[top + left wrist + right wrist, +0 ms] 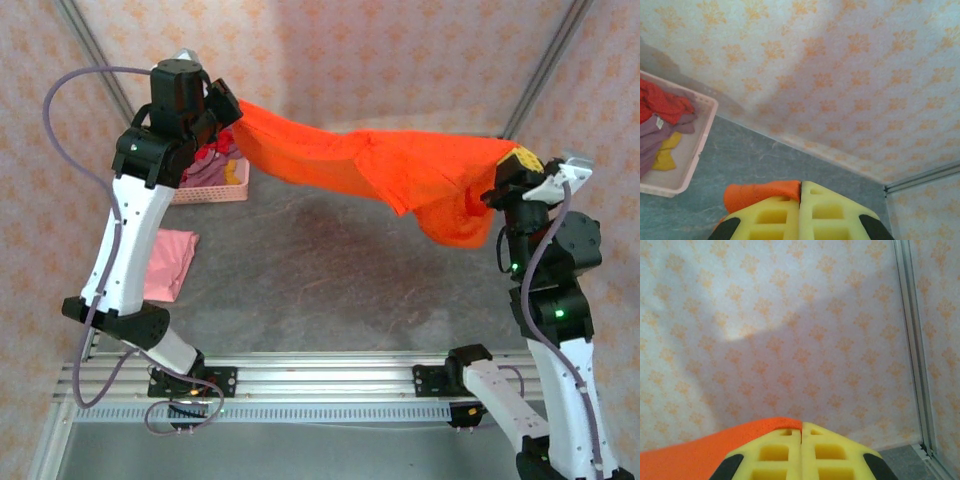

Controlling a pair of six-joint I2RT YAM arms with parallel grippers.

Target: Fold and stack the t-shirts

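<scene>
- The left fingers (222,103) are clamping shut on one end of the orange t-shirt (380,165), with cloth bunching just beside their closed tips.
- The right fingers (518,165) are pinching the opposite end, also closed tight on the cloth.
- The shirt is hanging stretched between the two sets of fingers, well above the desk (330,290). This is probably to spread it open before it is laid flat for folding.
- Its middle is sagging, and a loose flap is drooping just below the right fingers.
- Both arms are reaching high and wide apart, with the wrists facing the back wall.
- A pink t-shirt (170,262) is lying flat on the desk, well below the left fingers.
- Red, mauve and yellow shirts (660,125) are waiting in the basket (215,195) beneath the left fingers.
</scene>
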